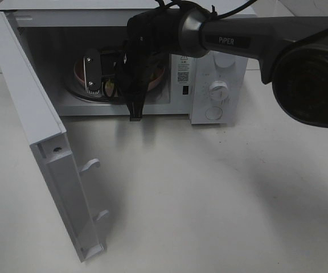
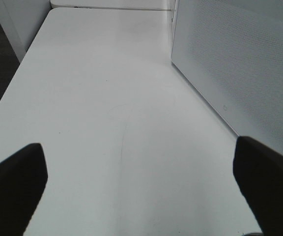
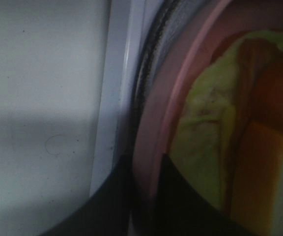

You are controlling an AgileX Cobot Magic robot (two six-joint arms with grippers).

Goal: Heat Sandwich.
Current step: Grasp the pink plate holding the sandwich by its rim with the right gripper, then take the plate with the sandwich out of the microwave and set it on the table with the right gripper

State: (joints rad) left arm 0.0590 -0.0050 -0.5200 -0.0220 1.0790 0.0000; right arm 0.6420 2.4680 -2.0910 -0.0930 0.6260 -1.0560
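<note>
**Sandwich [image 3: 205,128] inside microwave [image 1: 218,62], plate rim pinched**

Nearest, over the bare table [image 2: 107,98]: left gripper [image 2: 141,187], spread wide, holding nothing. Past the open door [image 1: 50,153]: right gripper [image 3: 144,211], reaching into the microwave, pinching the rim of the pink plate [image 3: 156,123]. Farther in: bread lying on that plate, close behind the held edge. Risks tipping the plate with so thin an edge hold, sliding the bread off. Risks scraping the microwave's front edge on any sideways pull.
</note>
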